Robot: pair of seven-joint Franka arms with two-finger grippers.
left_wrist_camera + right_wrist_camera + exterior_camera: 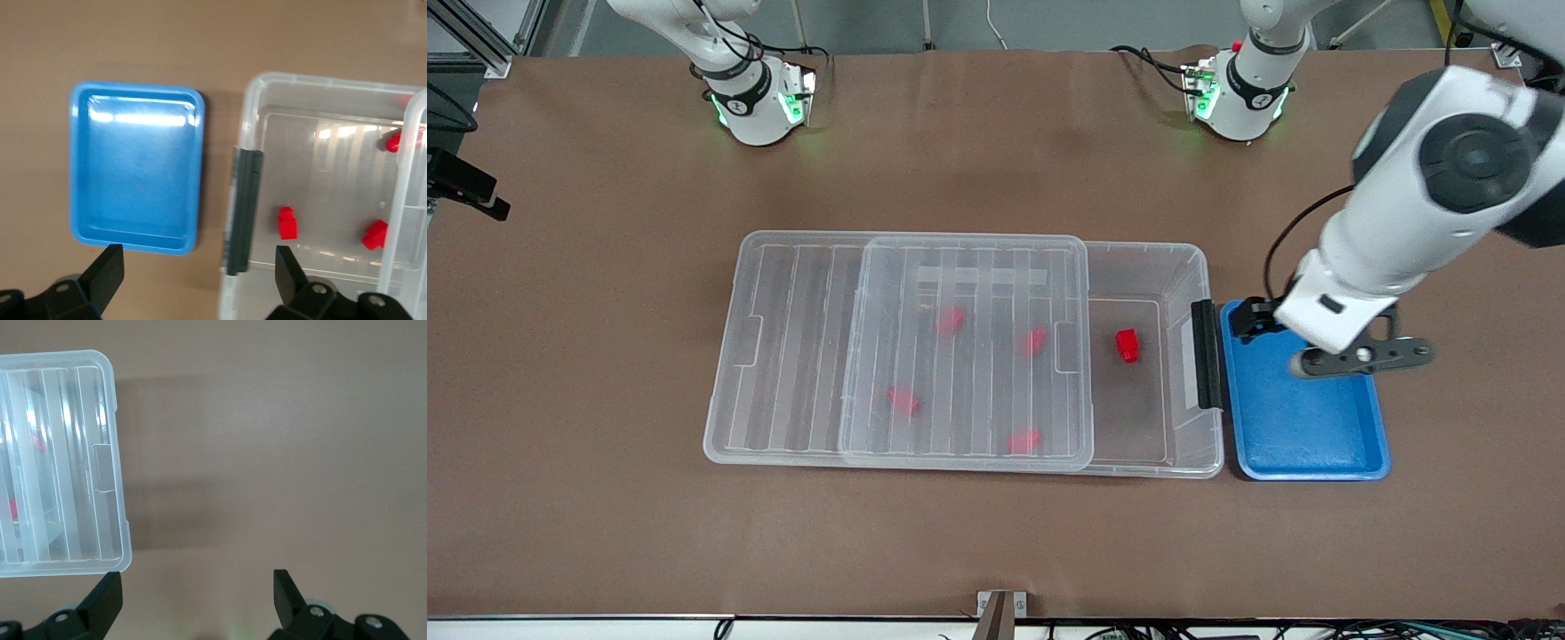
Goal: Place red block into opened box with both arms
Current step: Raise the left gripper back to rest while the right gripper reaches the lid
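Note:
The clear box (1192,267) lies mid-table. Its ribbed lid (783,356) is slid toward the right arm's end, so the end by the black clip (1206,354) is uncovered. One red block (1128,345) rests on the box floor in that uncovered part, also in the left wrist view (287,223). Several more red blocks (950,320) show through the lid. My left gripper (1249,322) hangs open and empty over the gap between the clip and the blue tray (197,283). My right gripper (197,597) is open and empty over bare table beside a corner of the lid (60,453).
A blue tray (1303,427) sits on the table just past the box's clip end, toward the left arm's end. Brown table surface surrounds the box on all sides. The two arm bases stand along the table edge farthest from the front camera.

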